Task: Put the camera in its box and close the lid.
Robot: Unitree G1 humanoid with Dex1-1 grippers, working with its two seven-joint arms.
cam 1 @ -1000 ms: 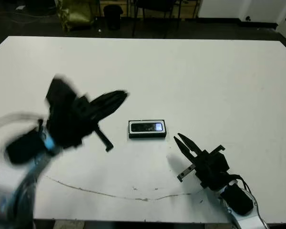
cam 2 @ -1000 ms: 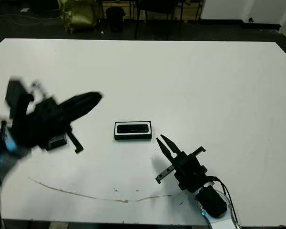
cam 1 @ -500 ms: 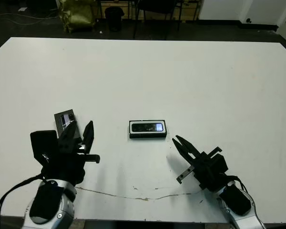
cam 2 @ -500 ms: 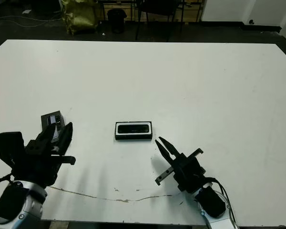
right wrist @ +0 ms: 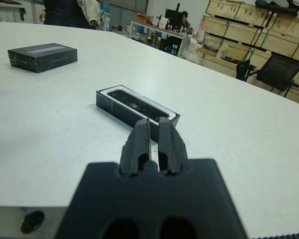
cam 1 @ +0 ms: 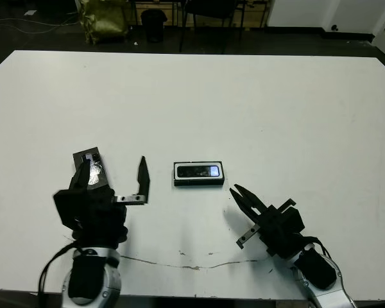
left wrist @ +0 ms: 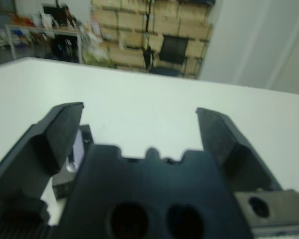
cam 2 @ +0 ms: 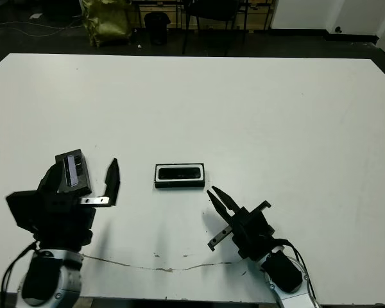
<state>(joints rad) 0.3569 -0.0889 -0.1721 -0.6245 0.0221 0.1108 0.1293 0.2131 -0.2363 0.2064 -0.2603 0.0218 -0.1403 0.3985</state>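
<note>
The camera (cam 1: 204,171), a slim black bar with a pale bluish patch, lies inside its box (cam 1: 178,174), a white-lined black tray at the table's middle. The same box (right wrist: 109,98) shows in the right wrist view just beyond my right gripper (right wrist: 153,130), which is shut and empty, pointing at the box from the near right. The lid (cam 1: 90,159), black with a grey strip, lies flat to the left. My left gripper (cam 1: 113,176) stands wide open just in front of it. One of its fingers (left wrist: 57,132) covers part of the lid (left wrist: 78,149).
A thin dark line (cam 1: 179,262) runs across the white table (cam 1: 256,96) near its front edge. Beyond the far edge stand chairs (cam 1: 208,13) and a yellow-green bag (cam 1: 102,19). A person (right wrist: 70,11) stands past the table in the right wrist view.
My left arm has swung down from above the table to the near left, and its gripper has opened wide just in front of the lid. The right gripper has barely moved.
</note>
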